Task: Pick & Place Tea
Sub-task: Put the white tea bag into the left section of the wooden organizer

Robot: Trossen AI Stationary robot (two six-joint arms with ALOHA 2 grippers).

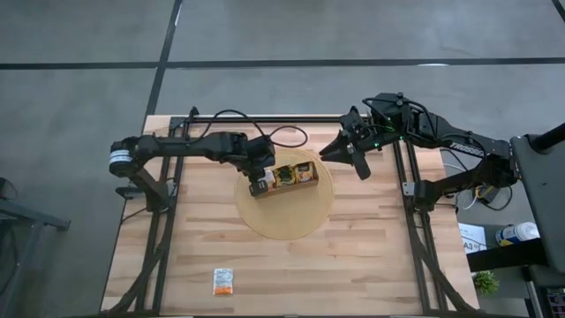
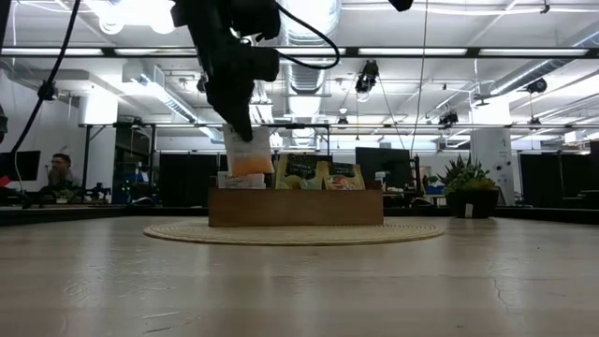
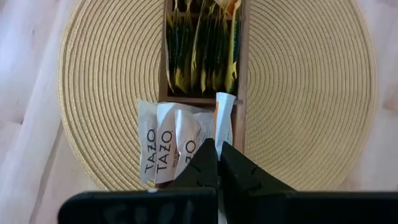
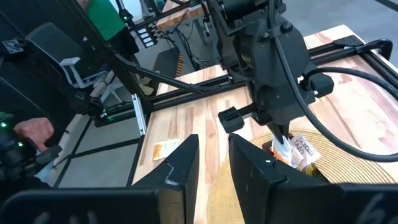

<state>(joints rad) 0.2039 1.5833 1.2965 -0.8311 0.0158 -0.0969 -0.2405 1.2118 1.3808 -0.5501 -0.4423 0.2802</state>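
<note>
At the centre of the high view, a round woven straw placemat (image 1: 284,212) lies on the pale wood-plank table (image 1: 371,256), its coiled ribbing plain in the left wrist view. On the mat sits a small brown wooden tray (image 1: 284,177) with straight-walled compartments.

The left gripper (image 1: 259,185) hangs over the tray's left end, its dark fingers (image 3: 205,163) pressed together and pinching a flat white paper sachet with an orange band (image 2: 249,150). In the low view this sachet hangs upright at centre left, its lower edge just above the tray's left compartment. That compartment holds crinkled white sachets printed TAZO (image 3: 163,149), standing on edge. The next compartment, in the upper middle of the left wrist view, is packed with glossy yellow-green sachets (image 3: 199,43) with dark labels.

One more white-and-orange sachet (image 1: 223,281) lies flat on the bare planks at the lower left of the high view, well apart from the mat.

The right gripper (image 1: 359,157) hovers at the upper right of the mat's rim, clear of the tray, its two blocky black fingers (image 4: 180,167) set a narrow gap apart with nothing between them.
</note>
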